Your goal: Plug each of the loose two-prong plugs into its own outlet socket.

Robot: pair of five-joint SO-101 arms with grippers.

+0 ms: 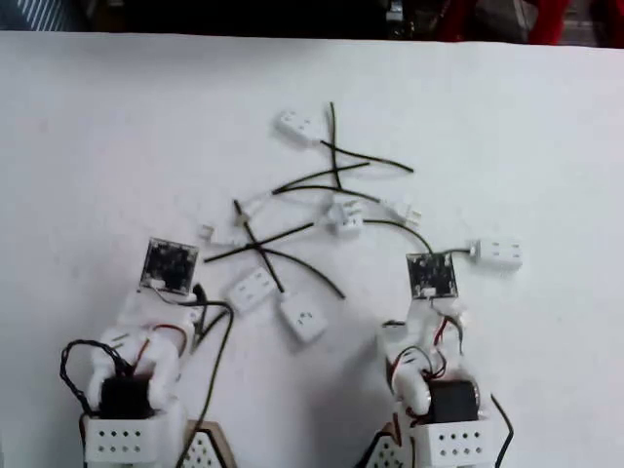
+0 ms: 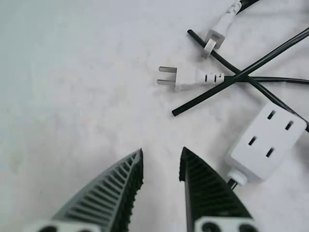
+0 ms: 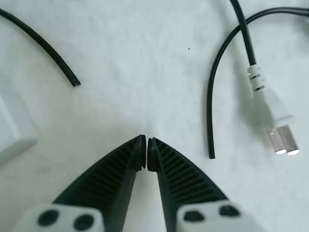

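- Near edge, left: left arm (image 1: 132,380), white plastic with a black motor. Its black ribbed jaws stand slightly apart, holding nothing, over the bare white counter (image 1: 97,146).
- Near edge, right: right arm (image 1: 429,390), same build. Its jaws are closed tip to tip on nothing.
- Just to the right of the left arm's jaws: white rectangular outlet socket block (image 2: 268,142), lying flat, four slots up and empty.
- Just beside it: second white socket block (image 1: 303,319).
- Beyond the first block: white two-prong plug (image 2: 186,78), flat, prongs free, its black cord crossed by a loose black cord (image 2: 203,99).
- To the right of the right arm's jaws: white plug with bright metal prongs (image 3: 275,113), unplugged, beside a cut black cord end (image 3: 210,121).
- Toward the right edge: corded white socket block (image 1: 499,253).
- Nearest the far edge: far white socket block (image 1: 297,127), at the end of the tangled cords.
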